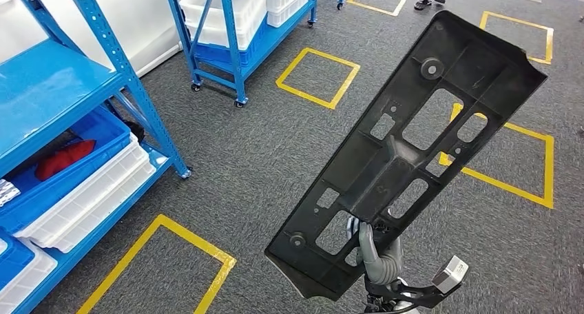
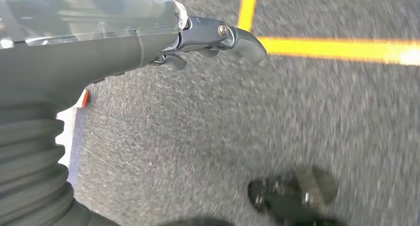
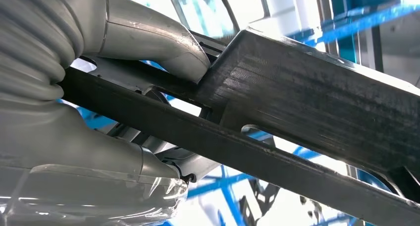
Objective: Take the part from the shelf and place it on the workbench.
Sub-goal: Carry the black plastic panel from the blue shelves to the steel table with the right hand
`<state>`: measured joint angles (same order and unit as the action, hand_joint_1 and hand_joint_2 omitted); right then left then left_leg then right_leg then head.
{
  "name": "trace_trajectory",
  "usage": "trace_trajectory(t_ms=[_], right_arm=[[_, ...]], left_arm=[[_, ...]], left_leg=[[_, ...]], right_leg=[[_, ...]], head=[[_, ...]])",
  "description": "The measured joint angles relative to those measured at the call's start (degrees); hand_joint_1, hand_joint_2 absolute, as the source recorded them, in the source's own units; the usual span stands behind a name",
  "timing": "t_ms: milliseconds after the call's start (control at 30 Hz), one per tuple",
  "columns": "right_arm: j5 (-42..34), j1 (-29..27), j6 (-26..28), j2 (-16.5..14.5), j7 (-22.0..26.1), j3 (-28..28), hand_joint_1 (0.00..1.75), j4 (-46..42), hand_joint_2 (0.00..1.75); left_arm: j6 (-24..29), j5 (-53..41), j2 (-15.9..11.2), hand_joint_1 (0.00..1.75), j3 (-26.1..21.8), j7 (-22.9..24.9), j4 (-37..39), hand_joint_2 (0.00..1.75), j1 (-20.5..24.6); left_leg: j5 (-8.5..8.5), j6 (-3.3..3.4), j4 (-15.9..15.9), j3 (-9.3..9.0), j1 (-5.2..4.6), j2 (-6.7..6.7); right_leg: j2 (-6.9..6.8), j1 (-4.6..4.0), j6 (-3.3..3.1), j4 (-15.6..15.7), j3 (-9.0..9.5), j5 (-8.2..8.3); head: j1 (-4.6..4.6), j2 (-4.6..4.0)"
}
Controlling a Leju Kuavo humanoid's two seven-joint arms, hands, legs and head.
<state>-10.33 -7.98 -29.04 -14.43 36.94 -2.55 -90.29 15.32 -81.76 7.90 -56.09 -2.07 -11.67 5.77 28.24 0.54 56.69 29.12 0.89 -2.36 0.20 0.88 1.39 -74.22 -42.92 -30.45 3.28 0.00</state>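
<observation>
The part (image 1: 413,149) is a long black plastic panel with several cut-outs, held up over the grey carpet and slanting from lower left to upper right in the head view. My right hand (image 1: 375,248) grips it by its lower end, fingers showing through a cut-out. In the right wrist view my right hand (image 3: 99,151) clamps the part (image 3: 307,92), with the thumb (image 3: 163,42) pressed on one face. My left hand (image 2: 213,37) hangs over the carpet and holds nothing.
A blue shelf (image 1: 62,87) stands at the left with blue and white bins (image 1: 82,190) and a red item (image 1: 62,157). A wheeled blue rack (image 1: 227,32) stands farther back. Yellow tape squares (image 1: 318,76) mark the floor. A person's feet (image 1: 430,1) show at the far edge.
</observation>
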Motion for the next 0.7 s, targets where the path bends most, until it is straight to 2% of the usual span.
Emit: trace_trajectory(t_ms=[33,100,133,167,233,267,300,367,433,467,500,533,600,667,700], right_arm=[[0.38,-0.19,0.49,-0.03,0.22,-0.04,1.75,0.05,1.75],[1.38,-0.43,1.53,-0.11,0.82,-0.11,1.75,-0.04,1.75],[1.75,-0.53,1.95,-0.18,1.08,-0.16,1.75,-0.18,1.75],[1.96,-0.67,2.21,-0.25,1.22,-0.23,1.75,-0.33,1.75],[2.10,-1.01,2.43,-0.38,1.31,-0.41,1.75,-0.65,1.75],[2.11,-1.17,2.47,-0.44,1.32,-0.51,1.75,-0.81,1.75],[2.18,-1.24,2.65,-0.51,1.33,-0.61,1.75,-0.96,1.75],[2.96,-1.27,3.86,-0.75,1.37,-0.89,1.75,-1.16,1.75],[4.80,-1.45,5.78,-0.90,1.63,-1.47,1.75,-1.42,1.75],[5.95,-1.66,6.68,-0.90,1.82,-1.85,1.75,-1.81,1.75],[7.29,-1.88,7.63,-0.90,2.01,-2.23,1.75,-2.46,1.75],[8.78,-2.08,8.65,-0.90,2.13,-2.58,1.75,-3.28,1.75],[12.51,-2.45,11.08,-0.89,2.25,-3.36,1.75,-5.35,1.75],[15.54,-2.83,12.90,-0.84,2.22,-4.23,1.75,-7.37,1.75],[16.24,-3.07,13.30,-0.80,2.20,-4.69,1.75,-8.22,1.75]], left_arm=[[-0.24,-0.18,-0.02,0.00,0.16,0.59,0.00,1.75,-0.05],[-1.13,-0.64,-0.09,0.00,0.39,2.57,0.00,1.75,-0.19],[-1.60,-0.82,-0.17,0.00,0.44,3.67,0.00,1.75,-0.23],[-2.01,-0.96,-0.27,0.00,0.47,4.61,0.00,1.75,-0.23],[-2.42,-1.03,-0.48,0.00,0.55,5.60,-0.01,1.75,-0.14],[-2.51,-0.89,-0.56,0.00,0.60,5.77,-0.01,1.75,-0.10],[-2.52,-0.57,-0.62,0.00,0.62,5.71,-0.02,1.75,-0.09],[-2.33,0.63,-0.68,0.00,0.46,4.99,-0.02,1.75,-0.06],[-2.15,1.57,-0.67,0.00,0.13,4.40,-0.02,1.75,0.25],[-2.22,1.73,-0.66,0.00,0.01,4.58,-0.02,1.75,0.46],[-2.38,1.81,-0.65,0.00,-0.06,5.01,-0.02,1.75,0.60],[-2.55,1.87,-0.64,0.00,-0.12,5.48,-0.02,1.75,0.62],[-2.83,1.97,-0.62,0.00,-0.24,6.04,-0.02,1.75,0.26],[-2.90,2.02,-0.54,0.00,-0.35,5.94,-0.01,1.75,-0.22],[-2.91,2.03,-0.49,0.00,-0.40,5.88,-0.01,1.75,-0.42]], left_leg=[[0.19,-0.16,0.00,-0.25,0.01,-0.56],[0.67,-0.65,0.03,-0.76,-0.16,-1.53],[0.88,-0.93,0.05,-0.94,-0.31,-1.96],[1.06,-1.24,0.00,-1.08,-0.46,-2.39],[1.35,-1.82,-0.23,-1.46,-0.57,-3.36],[1.79,-2.11,0.00,-1.59,-0.50,-3.22],[2.74,-2.32,1.19,-1.24,-0.41,-2.50],[6.15,-2.54,7.34,1.41,-0.25,-0.06],[9.12,-2.58,15.04,5.21,-0.26,1.15],[9.12,-2.55,16.79,6.22,-0.27,1.30],[7.89,-2.43,16.23,6.18,-0.27,1.41],[5.74,-2.24,13.59,5.19,-0.27,1.73],[1.53,-1.71,5.93,2.19,-0.24,3.95],[0.47,-1.34,1.61,0.61,-0.30,5.89],[0.65,-1.21,1.15,0.44,-0.38,5.98]], right_leg=[[-0.55,0.03,-0.03,3.53,1.86,1.99],[-2.97,-0.33,-0.54,11.60,6.11,4.81],[-3.79,-0.59,-0.95,14.05,7.34,5.31],[-4.17,-0.90,-1.41,15.04,7.76,5.17],[-3.04,-1.08,-2.23,15.26,7.72,5.12],[-2.47,-0.99,-2.62,15.47,7.85,5.16],[-1.88,-0.85,-3.00,15.69,7.99,5.23],[-0.73,-0.72,-3.61,15.95,8.19,5.30],[0.45,-0.92,-3.87,15.88,8.20,5.27],[1.13,-1.03,-3.90,15.79,8.21,5.24],[1.89,-1.11,-3.91,15.67,8.24,5.20],[2.70,-1.15,-3.89,15.53,8.31,5.16],[4.23,-1.18,-3.66,15.24,8.34,5.10],[5.48,-1.06,-3.09,15.05,7.88,5.31],[6.05,-0.99,-2.69,15.07,7.62,5.54]], head=[[0.01,0.00],[0.01,0.00],[0.01,0.00],[0.01,0.00],[0.02,0.00],[0.02,0.00],[0.03,0.00],[0.03,0.00],[0.03,0.00],[0.03,0.00],[0.03,0.00],[0.03,0.00],[0.03,0.00],[0.02,0.00],[0.02,0.00]])
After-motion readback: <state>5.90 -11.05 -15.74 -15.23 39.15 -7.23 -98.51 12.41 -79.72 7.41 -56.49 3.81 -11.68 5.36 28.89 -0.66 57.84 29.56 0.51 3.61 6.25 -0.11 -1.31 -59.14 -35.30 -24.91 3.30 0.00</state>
